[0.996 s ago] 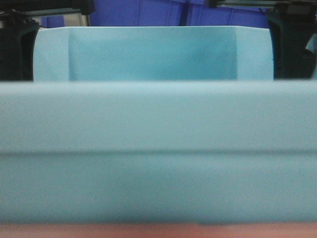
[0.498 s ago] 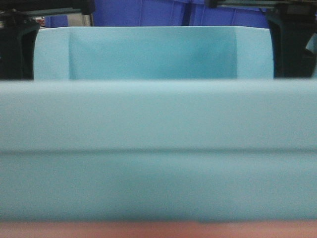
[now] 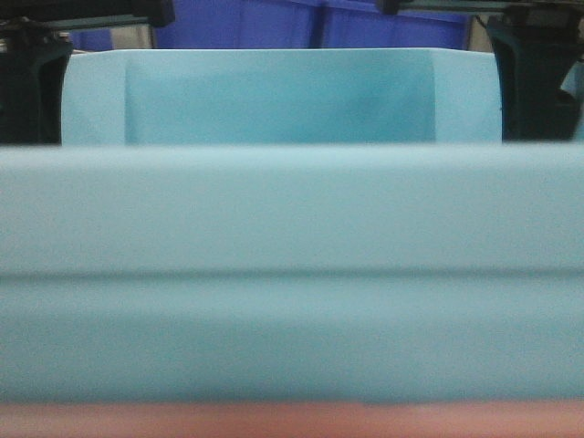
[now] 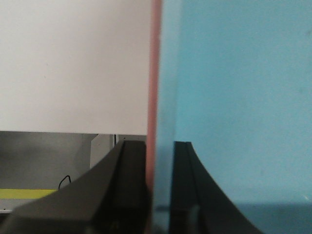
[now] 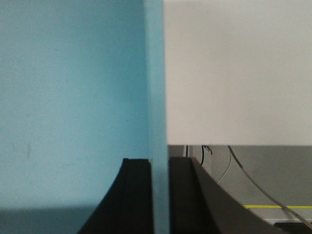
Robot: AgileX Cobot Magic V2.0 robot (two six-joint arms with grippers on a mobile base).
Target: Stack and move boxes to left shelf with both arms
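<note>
Your left end effector (image 4: pixel 157 148) pinches the wall of the pink bin (image 4: pixel 154 73) against the blue bin (image 4: pixel 234 97) nested inside it, one finger outside and one inside. The right end effector (image 5: pixel 158 163) is closed on the opposite blue wall. Gripping both ends probably holds the stack level. Dark blue bins (image 3: pixel 246 23) stand just beyond; the shelf is out of view.

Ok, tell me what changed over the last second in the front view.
The dark blue bins behind slid slightly left in the front view, and the blue box, with the pink box under it, crept up a little. The left gripper and right gripper stay clamped on the box walls.
</note>
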